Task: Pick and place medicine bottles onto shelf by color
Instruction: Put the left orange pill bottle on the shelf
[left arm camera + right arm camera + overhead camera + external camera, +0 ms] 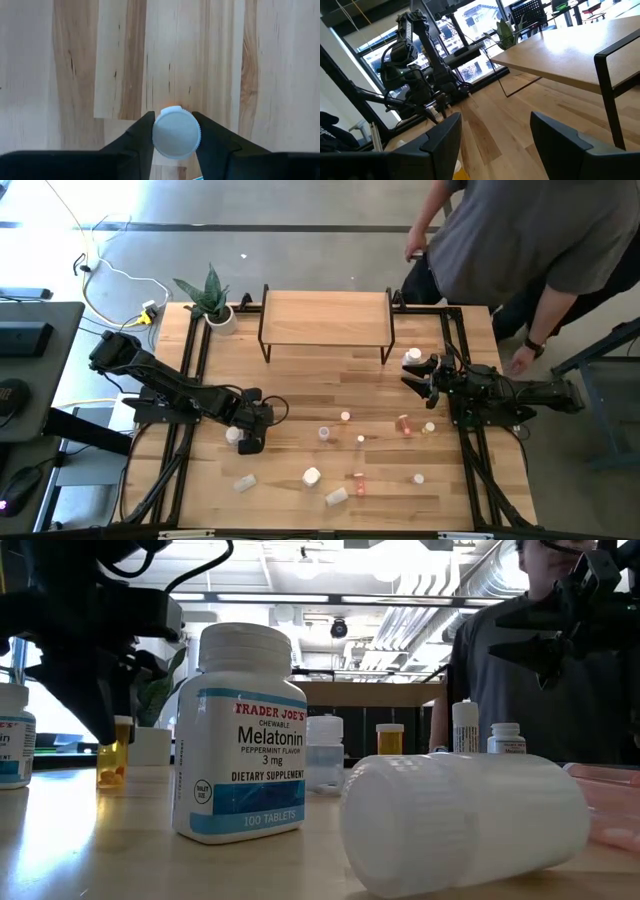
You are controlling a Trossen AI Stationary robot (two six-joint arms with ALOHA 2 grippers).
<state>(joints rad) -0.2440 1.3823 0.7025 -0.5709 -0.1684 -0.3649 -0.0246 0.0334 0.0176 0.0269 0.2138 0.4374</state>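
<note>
Overhead, the medicine bottles are scattered across the front half of the table (300, 380), most standing upright with caps up, while two white ones near the front edge lie on their sides — one (336, 496) with its long axis slanted across the planks, another (244, 481) farther left. At table height, a white bottle (465, 820) lies on its side beside an upright Melatonin bottle (243, 735).

The left gripper (247, 437) reaches in from the table's left side and points straight down; its wrist view shows both fingers (140, 137) pressed against the round white cap of an upright bottle (176, 133), whose axis runs toward the camera.

The right gripper (420, 375) stretches in from the right edge — held level, just beside the shelf's right legs, next to a white bottle (412, 357). Its fingers (440, 140) stand well apart with nothing between them.

The shelf (325, 318) sits at the back centre, a potted plant (212, 298) left of it. A person (540, 240) stands at the back right corner.
</note>
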